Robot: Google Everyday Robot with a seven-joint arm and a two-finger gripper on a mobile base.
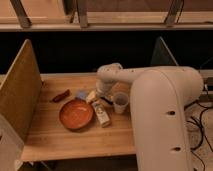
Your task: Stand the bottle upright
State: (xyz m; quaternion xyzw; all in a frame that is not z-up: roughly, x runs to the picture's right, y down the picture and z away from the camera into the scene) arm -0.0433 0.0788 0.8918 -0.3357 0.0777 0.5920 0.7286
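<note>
Bottle (101,114) lies flat mid-worktop (55,137), just beside the plate's (76,114) right rim. Gripper (103,96) hovers at its far end, spread wide, holding nothing. Bottle is probably light, stiff, slick plastic. Best grip: across the body near one end.

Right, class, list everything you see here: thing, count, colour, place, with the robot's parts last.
table: one, light wood, centre
plate: one, orange, mid-table
bottle: one, whitish, lying beside the plate, toward the cup
cup: one, translucent, just beyond the bottle
packet: one, reddish-brown, behind the plate
blue item: one, behind the plate
yellowish item: one, beside the blue item
arm: one, white, reaching over the table
gripper: one, open, behind the bottle
</note>
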